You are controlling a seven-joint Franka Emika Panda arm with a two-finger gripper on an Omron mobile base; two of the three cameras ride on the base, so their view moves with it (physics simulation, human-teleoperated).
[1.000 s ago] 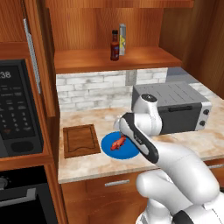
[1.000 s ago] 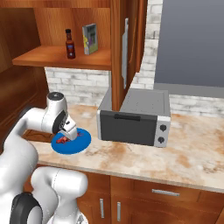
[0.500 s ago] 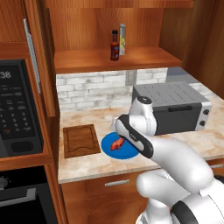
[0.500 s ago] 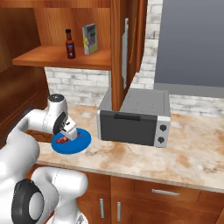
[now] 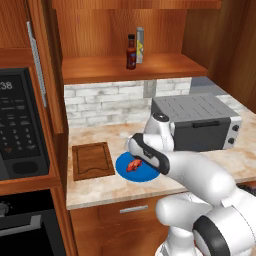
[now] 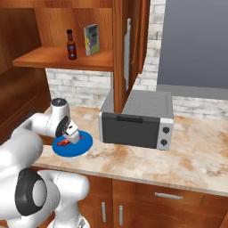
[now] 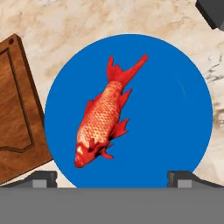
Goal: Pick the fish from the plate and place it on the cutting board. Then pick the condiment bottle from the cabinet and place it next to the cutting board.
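Over the last second the arm has swung lower and slightly toward the frame centre in the left base view, bringing the tool (image 6: 71,133) down over the plate (image 5: 150,172); the fish (image 7: 103,118) has not shifted on it. This is judged to be the final approach of the first pick, with nothing yet lifted.

In the hand view the fish lies on the left half of the plate, head toward the lower left of the frame and tail toward the upper centre. The tool's two tips rise at the bottom edge, set wide apart and empty, one at lower left and one at lower right; the fish's head lies between them, nearer the left one.

The cutting board (image 5: 92,160) lies flat on the bench (image 5: 100,187) just beside the plate, at the left of the hand view, its corner seemingly slipped under the plate rim. Its surface is bare. The grey toaster oven (image 5: 197,122) stands near the plate on the other side, limiting room there.

The condiment bottle (image 5: 131,52) stands upright on the cabinet (image 5: 100,70) shelf in the upper centre of the left base view, just beside a taller grey box (image 5: 140,45).
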